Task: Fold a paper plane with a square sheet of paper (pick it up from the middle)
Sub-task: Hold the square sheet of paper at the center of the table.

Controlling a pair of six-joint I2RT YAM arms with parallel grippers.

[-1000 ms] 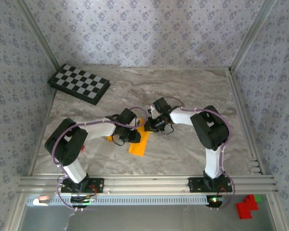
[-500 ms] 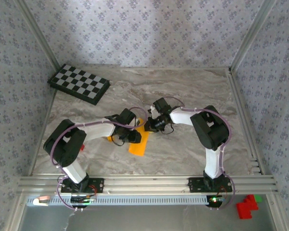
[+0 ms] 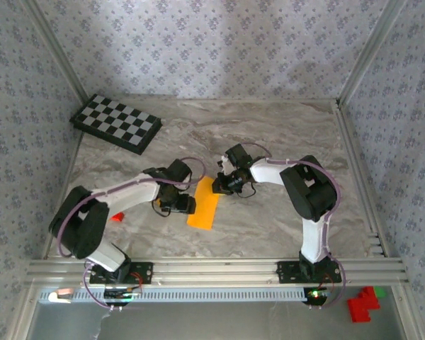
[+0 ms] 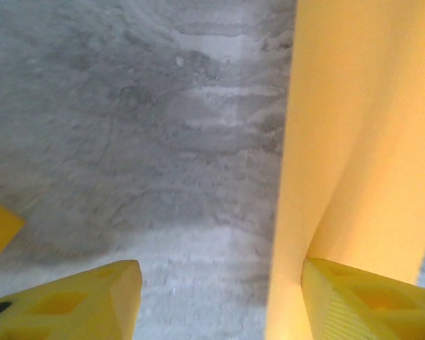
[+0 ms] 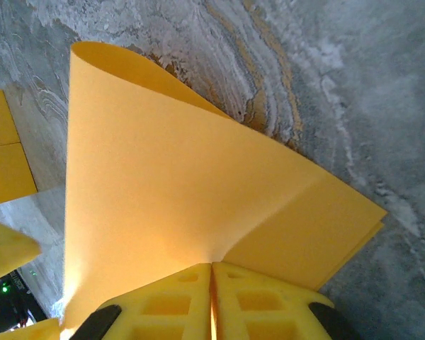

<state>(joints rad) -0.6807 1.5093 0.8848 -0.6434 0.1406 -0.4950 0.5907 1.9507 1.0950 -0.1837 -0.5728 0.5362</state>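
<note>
Right jaws pressed together, pinching far end of folded orange paper (image 5: 198, 177). Left jaws spread, gripping nothing; paper edge against one finger (image 4: 368, 297). Paper lies as narrow strip on marble bench (image 3: 283, 134) between both arms. Small orange block (image 5: 7, 152) just beside. Checkered board (image 3: 117, 124) far left, well apart.

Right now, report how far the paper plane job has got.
Done: the square sheet of paper is folded into a narrow double-layered strip. In hand: the right gripper is shut on its edge, the left gripper open beside it. Left: no pointed nose or wings yet, so the dart shaping remains.
</note>
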